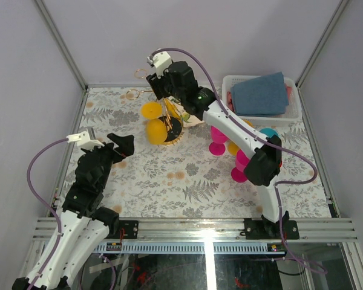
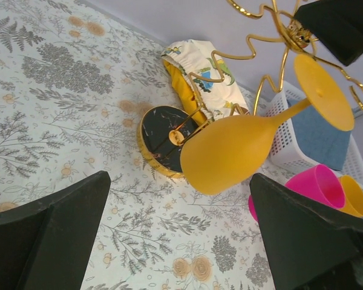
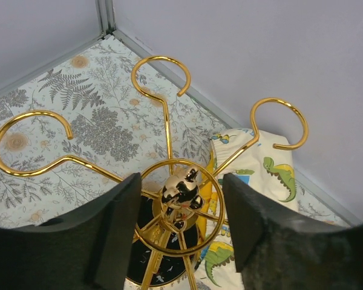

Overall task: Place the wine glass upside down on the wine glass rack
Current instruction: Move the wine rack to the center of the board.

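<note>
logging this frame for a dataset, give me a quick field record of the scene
wine glass: yellow, hanging on the rack, bowl down, tilted
rack: gold wire, round black base, upright on the table
left fingers: open, holding nothing, facing the glass
right fingers: open, either side of the rack's top knob, from the side
behind the rack: dinosaur-print cloth
to the right: white basket with a blue cloth, pink cup
task state: glass looks placed
</note>
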